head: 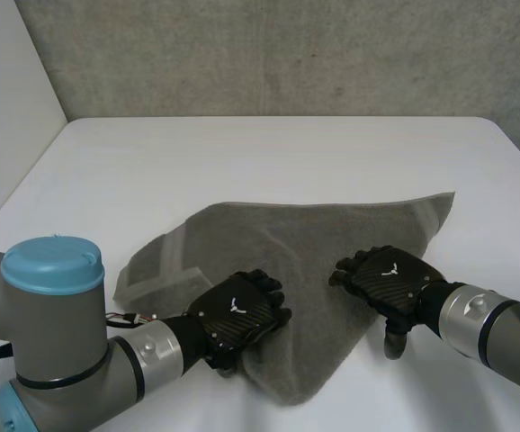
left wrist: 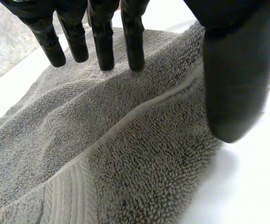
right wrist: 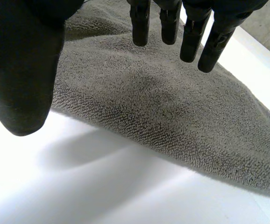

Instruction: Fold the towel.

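Note:
A grey towel [head: 307, 252] lies on the white table [head: 269, 153], folded into a rough triangle with one point toward the near edge. My left hand [head: 239, 317] rests flat on its near left part, fingers straight over the pile [left wrist: 125, 154] beside a woven band; the thumb [left wrist: 235, 84] hangs at the towel's edge. My right hand [head: 388, 279] sits on the towel's near right edge, fingers [right wrist: 191, 32] straight above the cloth [right wrist: 172, 107], thumb [right wrist: 23, 74] out over bare table. Neither hand pinches the cloth.
A grey concrete wall [head: 278, 54] stands behind the table. The table's far edge and its left edge [head: 26, 180] are in view, with bare white surface around the towel on all sides.

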`<state>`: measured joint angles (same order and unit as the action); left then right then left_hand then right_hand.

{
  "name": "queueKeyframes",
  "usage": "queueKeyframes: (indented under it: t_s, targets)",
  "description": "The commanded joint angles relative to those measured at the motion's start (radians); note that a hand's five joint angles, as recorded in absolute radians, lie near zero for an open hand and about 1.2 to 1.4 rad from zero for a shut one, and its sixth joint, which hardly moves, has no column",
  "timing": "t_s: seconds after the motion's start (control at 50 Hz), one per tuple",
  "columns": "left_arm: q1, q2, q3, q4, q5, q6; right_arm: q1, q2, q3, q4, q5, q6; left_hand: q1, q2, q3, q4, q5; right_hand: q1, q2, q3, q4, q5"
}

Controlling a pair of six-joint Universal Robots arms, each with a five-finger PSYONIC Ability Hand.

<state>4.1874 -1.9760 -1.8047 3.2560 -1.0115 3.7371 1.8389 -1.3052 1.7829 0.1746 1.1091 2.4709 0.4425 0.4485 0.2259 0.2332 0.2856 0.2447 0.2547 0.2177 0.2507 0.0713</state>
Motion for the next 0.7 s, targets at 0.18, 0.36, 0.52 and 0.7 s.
queueKeyframes:
  t_s: [0.18,0.36,0.52,0.7]
  targets:
    - [-0.032,-0.02,0.011,0.008,-0.007,-0.019,-0.027,-0.003,0.026,-0.004,-0.014,0.0,0.827,0.821,-0.051,-0.059,0.81,-0.07,-0.08,-0.043,-0.076,-0.071]
    - [-0.033,-0.023,0.016,0.014,-0.006,-0.086,-0.027,-0.003,0.036,-0.004,-0.014,0.003,0.922,0.916,-0.051,-0.059,0.904,-0.07,-0.08,-0.043,-0.076,-0.071]
    - [-0.035,-0.03,0.016,0.002,-0.007,-0.091,-0.027,-0.003,0.043,-0.004,-0.014,0.003,0.417,0.411,-0.051,-0.059,0.399,-0.07,-0.08,-0.043,-0.076,-0.071]
    - [-0.029,-0.03,0.005,0.001,-0.009,-0.086,-0.027,-0.005,0.044,-0.004,-0.015,0.003,0.42,0.414,-0.051,-0.059,0.402,-0.07,-0.08,-0.043,-0.076,-0.071]
